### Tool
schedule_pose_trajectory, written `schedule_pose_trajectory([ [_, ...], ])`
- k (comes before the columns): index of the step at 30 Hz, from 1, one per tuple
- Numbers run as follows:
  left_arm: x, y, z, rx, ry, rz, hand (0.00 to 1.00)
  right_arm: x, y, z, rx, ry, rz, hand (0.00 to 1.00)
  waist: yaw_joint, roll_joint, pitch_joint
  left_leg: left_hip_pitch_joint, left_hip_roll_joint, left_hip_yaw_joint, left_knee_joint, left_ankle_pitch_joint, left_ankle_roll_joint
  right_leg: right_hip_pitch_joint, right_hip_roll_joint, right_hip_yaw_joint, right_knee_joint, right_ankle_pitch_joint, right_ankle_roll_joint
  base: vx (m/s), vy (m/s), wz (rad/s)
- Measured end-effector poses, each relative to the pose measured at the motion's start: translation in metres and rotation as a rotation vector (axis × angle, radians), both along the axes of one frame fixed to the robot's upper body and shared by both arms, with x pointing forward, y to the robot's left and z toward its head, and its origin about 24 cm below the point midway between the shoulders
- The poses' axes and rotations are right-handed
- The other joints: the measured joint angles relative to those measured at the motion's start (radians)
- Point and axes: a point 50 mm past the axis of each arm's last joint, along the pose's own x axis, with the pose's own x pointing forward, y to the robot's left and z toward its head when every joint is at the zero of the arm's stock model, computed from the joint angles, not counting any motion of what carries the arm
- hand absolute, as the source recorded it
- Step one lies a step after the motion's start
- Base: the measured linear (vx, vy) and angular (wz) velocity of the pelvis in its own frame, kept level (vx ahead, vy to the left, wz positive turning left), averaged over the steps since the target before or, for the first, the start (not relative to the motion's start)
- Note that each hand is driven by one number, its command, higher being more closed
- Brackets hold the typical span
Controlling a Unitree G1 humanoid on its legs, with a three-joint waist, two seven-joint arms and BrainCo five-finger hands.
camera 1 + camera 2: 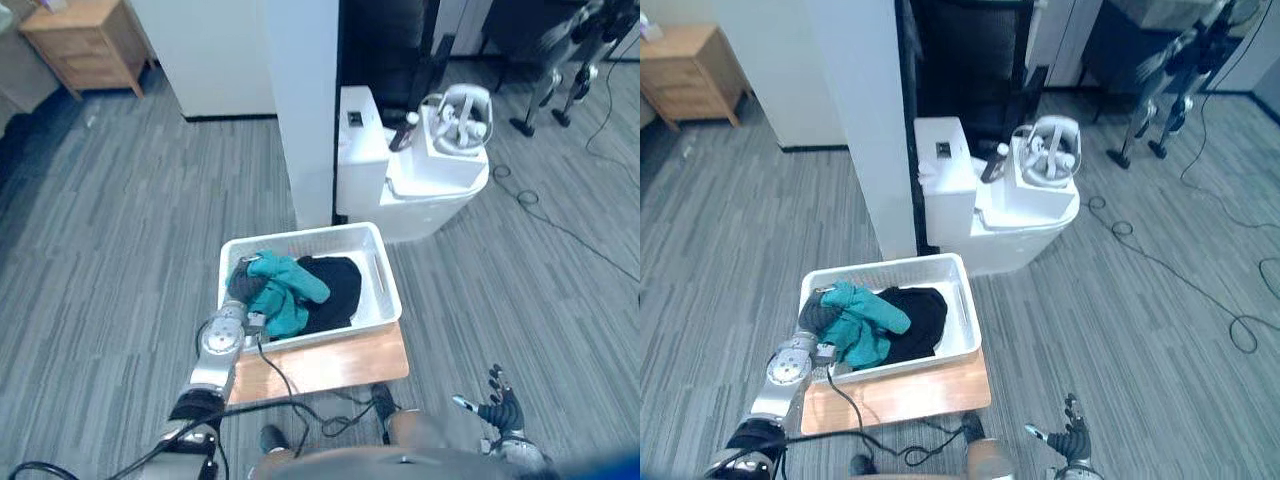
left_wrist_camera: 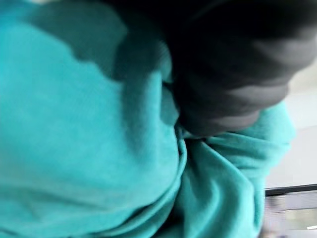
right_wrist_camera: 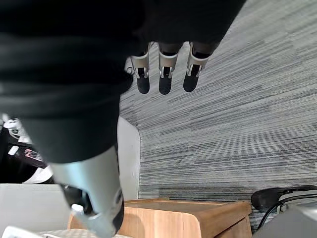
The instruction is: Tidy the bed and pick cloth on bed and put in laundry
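**Left eye view: where is the cloth?**
In the white laundry basket. It sits on a low wooden stand, which I judge saves me stooping far. The teal cloth lies heaped along the basket's left edge, partly over a black cloth in the middle. My left hand is down inside that left edge, against the teal heap.

**And the right eye view?**
Same scene. The teal cloth rides up over the black one, and my left arm crosses the basket's near-left corner. My right hand hangs low over the grey floor, well apart from the stand and out of the way of the work.

**Left wrist view: are you gripping it?**
I cannot tell. Teal folds press right up to the camera beside my hand's dark cover, and the fingers are buried. I judge the cloth already rests in the basket, so any hold would only be to settle it or let it go.

**Right wrist view?**
Fingers straight and relaxed, holding nothing, above the floor, with a corner of the stand beyond.
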Motion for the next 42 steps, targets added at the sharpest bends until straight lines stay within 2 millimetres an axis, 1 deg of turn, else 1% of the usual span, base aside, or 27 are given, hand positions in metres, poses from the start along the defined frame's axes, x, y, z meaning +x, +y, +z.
schedule_pose_trajectory([
  [3, 0.016, 0.007, 0.013, 0.111, -0.013, -0.014, 1.0, 0.019, 0.0, 0.007, 0.019, -0.081, -0.011, 0.0, -0.002, 0.005, 0.045, -0.033, -0.001, 0.02, 0.001, 0.002, 0.002, -0.049, 0.002, 0.014, 0.011, 0.005, 0.001, 0.05, 0.001, -0.15],
  [4, 0.017, 0.008, 0.013, 0.115, -0.012, -0.015, 1.0, 0.02, -0.001, 0.008, 0.02, -0.085, -0.012, 0.0, -0.003, 0.006, 0.049, -0.033, -0.001, 0.022, 0.001, 0.002, 0.002, -0.051, 0.002, 0.014, 0.011, 0.005, 0.001, 0.05, 0.002, -0.14],
  [5, 0.019, 0.008, 0.012, 0.12, -0.002, -0.01, 0.0, 0.022, -0.002, 0.009, 0.019, -0.093, -0.012, 0.0, -0.004, 0.01, 0.054, -0.036, -0.001, 0.025, 0.001, 0.001, 0.001, -0.058, 0.003, 0.018, 0.016, 0.005, 0.001, 0.06, 0.002, -0.08],
  [8, 0.025, 0.01, 0.014, 0.127, 0.008, 0.019, 0.0, 0.023, -0.002, 0.01, 0.021, -0.107, -0.01, 0.0, -0.011, 0.021, 0.082, -0.035, -0.001, 0.031, 0.001, 0.001, 0.001, -0.066, 0.005, 0.018, 0.026, 0.005, 0.001, 0.05, 0.001, -0.07],
  [10, 0.026, 0.013, 0.015, 0.134, 0.018, 0.035, 0.0, 0.026, -0.002, 0.009, 0.032, -0.111, -0.007, 0.0, -0.014, 0.024, 0.087, -0.048, -0.002, 0.046, 0.001, 0.0, -0.001, -0.09, 0.006, 0.026, 0.036, 0.005, 0.001, 0.02, 0.003, -0.16],
  [14, 0.023, 0.016, 0.01, 0.159, 0.046, 0.035, 0.0, 0.028, -0.005, 0.011, 0.017, -0.121, 0.02, 0.0, -0.034, 0.026, 0.094, -0.044, -0.004, 0.051, 0.001, 0.0, -0.001, -0.093, 0.006, 0.028, 0.04, 0.005, 0.001, 0.0, 0.0, -0.04],
  [18, 0.021, 0.017, 0.008, 0.159, 0.053, 0.033, 0.0, 0.028, -0.006, 0.011, 0.015, -0.125, 0.027, 0.0, -0.035, 0.029, 0.095, -0.02, -0.004, 0.059, 0.001, 0.0, -0.001, -0.077, 0.006, 0.034, 0.041, 0.003, 0.002, -0.01, -0.004, -0.07],
  [21, 0.016, 0.015, 0.007, 0.152, 0.052, 0.002, 0.0, 0.026, -0.006, 0.011, 0.01, -0.122, 0.036, 0.0, -0.04, 0.038, 0.091, 0.009, -0.004, 0.059, 0.001, -0.003, -0.002, -0.049, 0.006, 0.034, 0.041, -0.004, 0.004, 0.0, 0.0, 0.01],
  [24, 0.008, 0.012, 0.003, 0.14, 0.067, -0.052, 0.0, 0.02, -0.006, 0.011, -0.006, -0.11, 0.049, 0.0, -0.037, 0.059, 0.078, 0.018, -0.005, 0.053, 0.001, -0.003, -0.002, -0.035, 0.004, 0.029, 0.041, -0.009, 0.003, 0.0, 0.0, 0.06],
  [27, -0.004, 0.012, -0.008, 0.126, 0.12, -0.096, 0.0, 0.011, -0.006, 0.007, -0.027, -0.066, 0.072, 0.0, -0.036, 0.08, 0.061, 0.042, -0.004, 0.048, 0.0, -0.007, -0.003, -0.008, 0.004, 0.022, 0.039, -0.011, 0.004, 0.03, 0.0, 0.06],
  [29, -0.013, 0.011, -0.012, 0.116, 0.141, -0.134, 0.0, 0.004, -0.005, 0.005, -0.033, -0.042, 0.08, 0.0, -0.034, 0.094, 0.034, 0.047, -0.004, 0.041, 0.0, -0.009, -0.005, 0.005, 0.002, 0.016, 0.034, -0.013, 0.003, 0.03, 0.003, 0.09],
  [33, -0.022, 0.006, -0.013, 0.093, 0.158, -0.213, 0.0, -0.003, -0.006, 0.002, -0.026, -0.006, 0.077, 0.0, -0.032, 0.097, -0.01, 0.055, -0.004, 0.017, 0.0, -0.009, -0.004, 0.033, -0.003, -0.01, 0.021, -0.013, 0.002, 0.02, -0.006, 0.18],
  [35, -0.025, 0.005, -0.015, 0.057, 0.17, -0.24, 0.0, -0.008, -0.007, 0.001, -0.023, 0.007, 0.077, 0.0, -0.032, 0.095, -0.022, 0.067, -0.005, 0.001, 0.0, -0.009, -0.004, 0.056, -0.008, -0.023, 0.015, -0.015, 0.002, 0.0, 0.004, 0.21],
  [38, -0.036, 0.009, -0.019, -0.026, 0.195, -0.248, 0.0, -0.013, -0.008, -0.002, -0.024, 0.038, 0.081, 0.0, -0.028, 0.094, -0.047, 0.077, -0.008, -0.01, -0.001, -0.01, -0.004, 0.081, -0.013, -0.035, 0.0, -0.015, 0.002, -0.01, 0.005, 0.12],
  [40, -0.042, 0.013, -0.021, -0.055, 0.198, -0.242, 0.0, -0.016, -0.009, -0.002, -0.033, 0.052, 0.088, 0.0, -0.018, 0.098, -0.068, 0.077, -0.008, -0.014, -0.004, -0.012, -0.005, 0.084, -0.015, -0.038, -0.003, -0.015, 0.002, -0.01, 0.002, 0.06],
  [41, -0.043, 0.014, -0.02, -0.076, 0.192, -0.232, 0.0, -0.019, -0.01, -0.003, -0.037, 0.062, 0.086, 0.0, -0.007, 0.099, -0.074, 0.077, -0.008, -0.018, -0.004, -0.012, -0.005, 0.085, -0.015, -0.041, -0.005, -0.015, 0.002, -0.02, -0.006, 0.08],
  [42, -0.043, 0.016, -0.019, -0.087, 0.186, -0.23, 0.0, -0.021, -0.011, -0.004, -0.038, 0.07, 0.083, 0.0, -0.003, 0.099, -0.078, 0.077, -0.009, -0.024, -0.004, -0.013, -0.006, 0.086, -0.016, -0.046, -0.007, -0.015, 0.002, -0.02, -0.008, 0.17],
])
